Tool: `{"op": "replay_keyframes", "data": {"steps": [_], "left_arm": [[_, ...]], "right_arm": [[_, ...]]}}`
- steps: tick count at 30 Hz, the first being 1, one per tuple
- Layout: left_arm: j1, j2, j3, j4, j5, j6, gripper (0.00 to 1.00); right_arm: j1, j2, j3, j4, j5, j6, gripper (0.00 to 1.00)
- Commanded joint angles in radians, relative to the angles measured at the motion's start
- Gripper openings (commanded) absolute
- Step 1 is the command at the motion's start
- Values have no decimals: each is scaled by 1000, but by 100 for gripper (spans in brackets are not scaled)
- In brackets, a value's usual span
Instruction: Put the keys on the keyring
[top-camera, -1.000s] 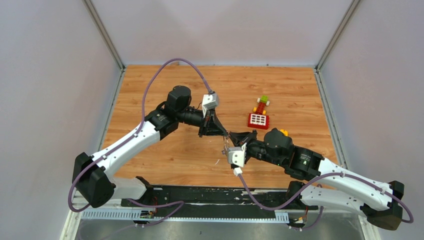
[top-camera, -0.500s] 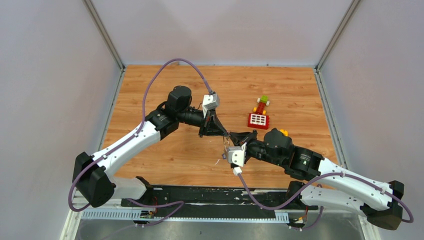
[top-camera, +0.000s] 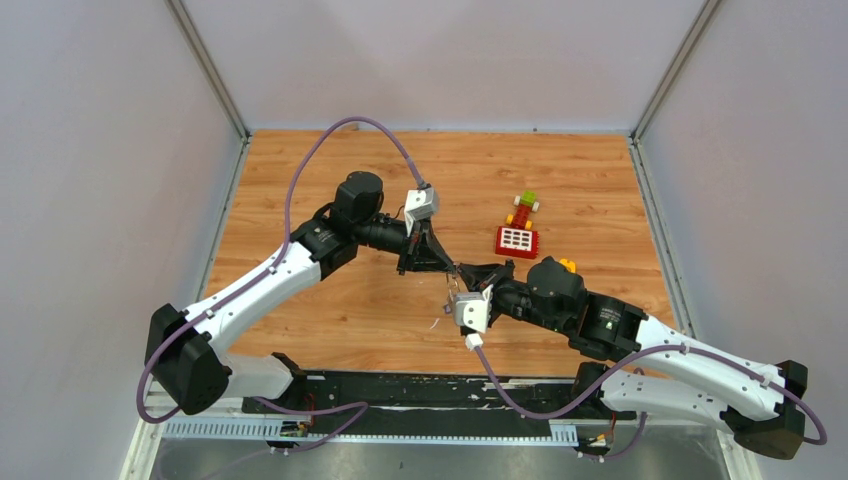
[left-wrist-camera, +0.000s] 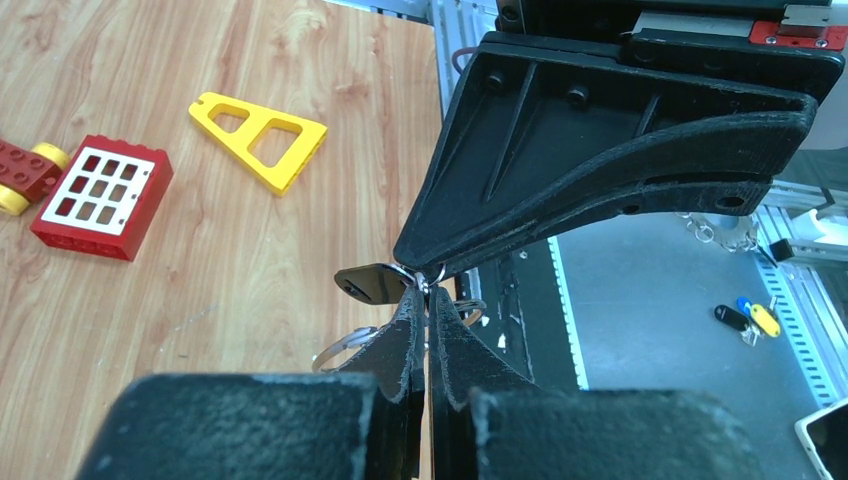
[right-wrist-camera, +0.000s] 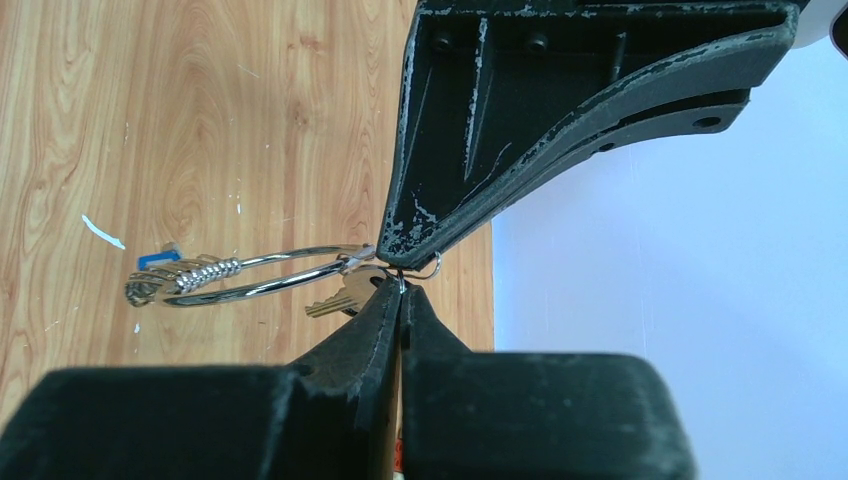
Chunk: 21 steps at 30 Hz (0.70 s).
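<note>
Over wood-grain table (right-wrist-camera: 150, 120), left pincer (left-wrist-camera: 427, 300), right pincer (right-wrist-camera: 402, 295) clamp thin silver wire keyring (right-wrist-camera: 270, 288).

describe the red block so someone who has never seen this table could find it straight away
On the wooden table, look right of centre. The red block lies flat there, with a small toy of red, yellow and green bricks just beyond it. Only the block has a white grid of nine little windows on top.
</note>
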Motion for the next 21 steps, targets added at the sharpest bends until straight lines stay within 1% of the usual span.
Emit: {"op": "replay_keyframes", "data": {"steps": [1,8,14,21], "left_arm": [[-28,4,-4,5,84,1,0],[-31,4,-7,10,106,-3,0],[-33,3,-9,9,102,-2,0],[-33,-1,-5,-26,81,33,0]], "right_arm": [[5,-7,41,138,39,2,0],[5,-12,37,148,38,-1,0],[5,-15,39,145,35,1,0],[2,-23,48,126,64,-13,0]]}}
